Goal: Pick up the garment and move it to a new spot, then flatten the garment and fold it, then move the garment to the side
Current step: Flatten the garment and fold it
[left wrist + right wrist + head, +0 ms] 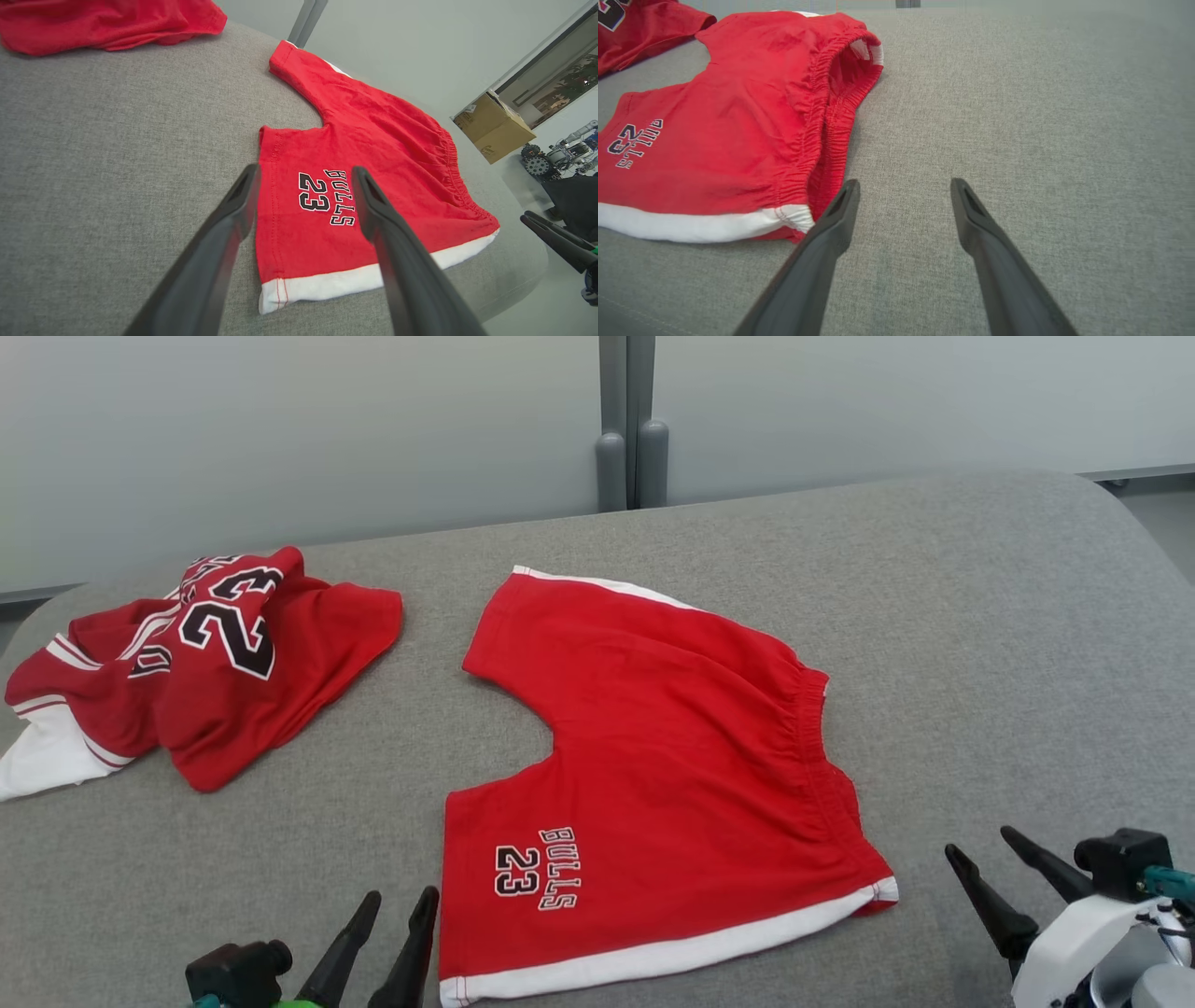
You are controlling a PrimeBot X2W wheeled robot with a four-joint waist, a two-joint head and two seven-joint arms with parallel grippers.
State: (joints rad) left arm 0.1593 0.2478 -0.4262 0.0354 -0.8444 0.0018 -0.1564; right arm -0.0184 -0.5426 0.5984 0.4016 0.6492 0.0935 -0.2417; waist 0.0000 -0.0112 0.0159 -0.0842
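Red shorts (pixel 672 747) with white side stripes and a black "BULLS 23" print lie spread flat in the middle of the grey padded table (pixel 980 644). Their waistband faces right and the two legs point left. My left gripper (pixel 400 898) stands open at the lower left, just beside the near leg's hem. In the left wrist view the shorts (pixel 373 154) lie beyond the open left gripper (pixel 303 175). My right gripper (pixel 978 847) is open at the lower right, apart from the waistband corner. The right wrist view shows the shorts (pixel 719 130) left of the empty right gripper (pixel 905 184).
A crumpled red jersey (pixel 205 663) with a black "23" and white trim lies at the table's far left. A pale wall with a grey post (pixel 627 429) stands behind the table. A cardboard box (pixel 495 126) and other equipment sit on the floor beyond the table's right edge.
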